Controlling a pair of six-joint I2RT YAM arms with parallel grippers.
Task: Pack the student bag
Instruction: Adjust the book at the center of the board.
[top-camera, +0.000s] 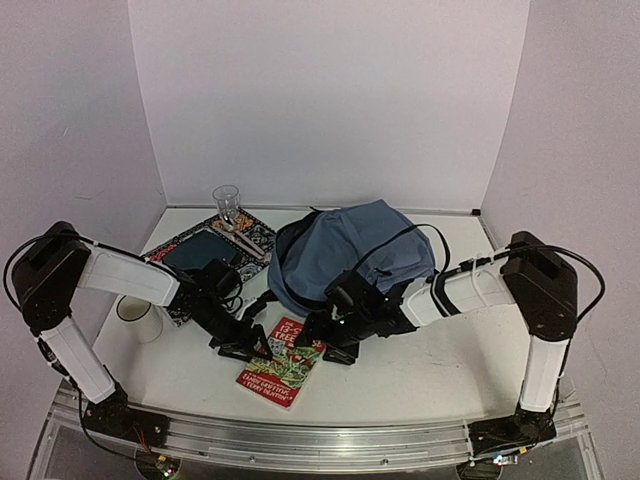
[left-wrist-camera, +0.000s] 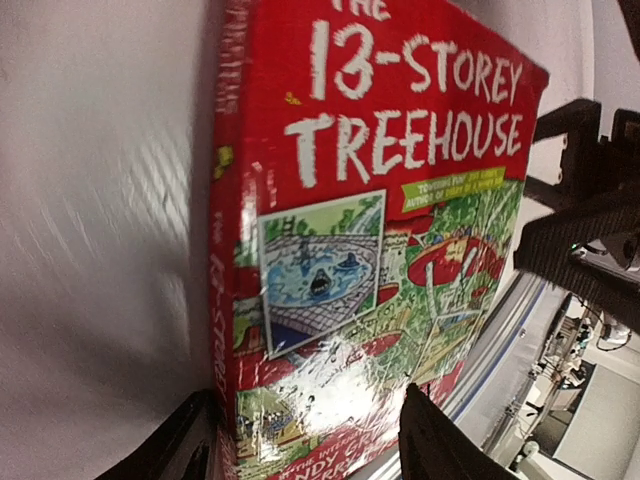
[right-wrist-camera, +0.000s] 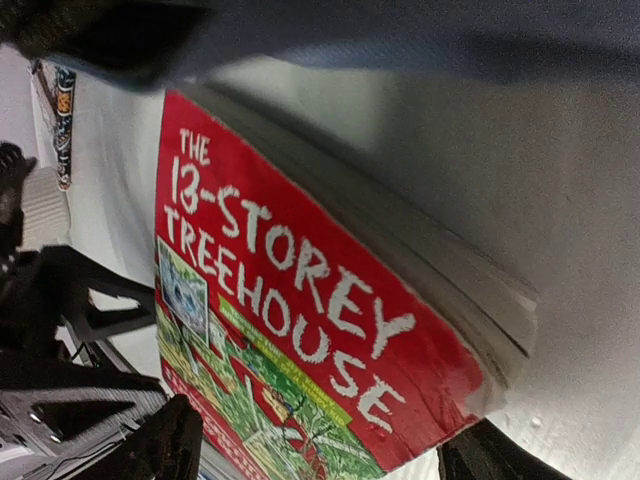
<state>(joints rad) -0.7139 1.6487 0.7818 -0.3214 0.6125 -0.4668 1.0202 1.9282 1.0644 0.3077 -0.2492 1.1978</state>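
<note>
The left gripper (top-camera: 250, 348) and right gripper (top-camera: 330, 350) hang open over the red book (top-camera: 283, 375), which lies beside the bag (top-camera: 350, 250) on the surface (top-camera: 420, 370).

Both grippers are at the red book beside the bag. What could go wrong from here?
The left gripper and right gripper straddle neighbouring corners of the 13-Storey Treehouse book, close together; they might collide.
The book lies flat, so a corner grip may catch only the cover and bend it.
The student bag shows no clearly open mouth; the book could snag on fabric.
</note>
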